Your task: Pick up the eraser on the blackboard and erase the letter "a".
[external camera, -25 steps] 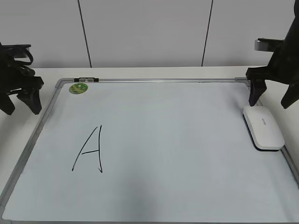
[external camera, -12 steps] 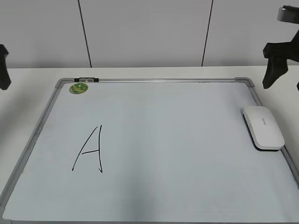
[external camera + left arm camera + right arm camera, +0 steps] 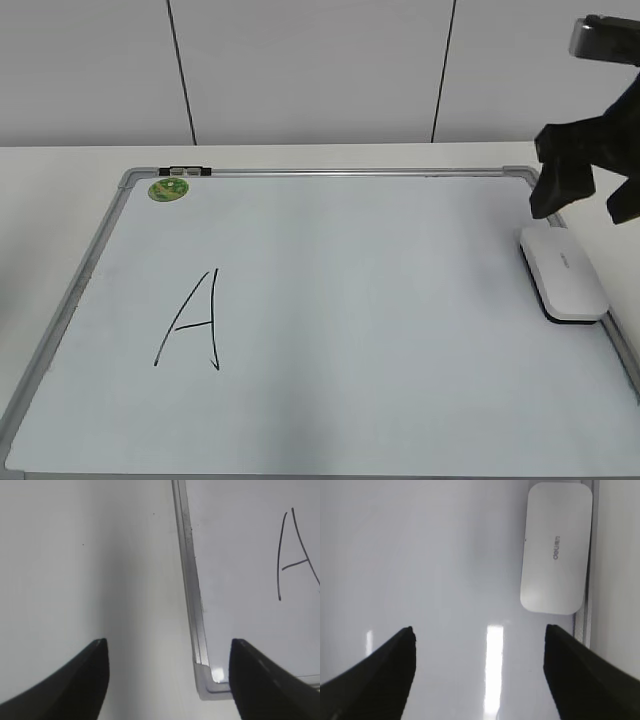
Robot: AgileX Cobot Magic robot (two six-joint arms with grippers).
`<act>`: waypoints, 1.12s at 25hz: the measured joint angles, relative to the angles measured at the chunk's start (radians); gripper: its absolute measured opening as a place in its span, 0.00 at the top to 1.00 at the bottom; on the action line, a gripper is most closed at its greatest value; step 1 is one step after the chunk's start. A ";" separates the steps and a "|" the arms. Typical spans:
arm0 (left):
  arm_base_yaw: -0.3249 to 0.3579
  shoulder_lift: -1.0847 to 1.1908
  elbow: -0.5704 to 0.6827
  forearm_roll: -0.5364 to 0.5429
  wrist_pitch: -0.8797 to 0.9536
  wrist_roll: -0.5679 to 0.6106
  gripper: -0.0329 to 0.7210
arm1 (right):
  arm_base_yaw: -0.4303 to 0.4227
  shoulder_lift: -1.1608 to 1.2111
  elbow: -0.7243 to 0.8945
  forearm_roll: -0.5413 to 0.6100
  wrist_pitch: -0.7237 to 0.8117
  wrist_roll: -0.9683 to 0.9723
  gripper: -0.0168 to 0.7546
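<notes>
The white eraser (image 3: 565, 272) lies on the right edge of the blackboard (image 3: 380, 300), a silver-framed whiteboard. It also shows in the right wrist view (image 3: 555, 547). My right gripper (image 3: 585, 205) hangs open high up on the eraser's near side, apart from it; its jaws (image 3: 479, 630) are open over bare board (image 3: 420, 555). My left gripper (image 3: 168, 642) is open and empty over the table beside a grey corner of the board's frame (image 3: 192, 580); it is outside the exterior view. No small cursive "a" shows; only a large capital "A" (image 3: 195, 320) is drawn, also in the left wrist view (image 3: 297, 555).
A round green magnet (image 3: 168, 189) sits at the board's far left corner, next to a small black clip (image 3: 185, 171) on the frame. The white table (image 3: 60, 190) surrounds the board, with a pale panelled wall behind.
The left gripper has gone out of the exterior view to the left. The right gripper rose off beside the eraser, then came nearer, still high, on the eraser's near side.
</notes>
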 joint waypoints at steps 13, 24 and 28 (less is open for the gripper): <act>-0.067 -0.625 0.332 0.021 0.069 -0.043 0.23 | 0.066 -0.591 0.514 0.000 -0.125 0.001 0.22; -0.131 -0.846 0.333 0.114 0.246 -0.075 0.23 | 0.068 -1.153 0.647 -0.110 0.121 0.002 0.22; -0.135 -0.871 0.342 0.116 0.254 -0.077 0.23 | 0.068 -1.272 0.675 -0.147 0.165 0.000 0.22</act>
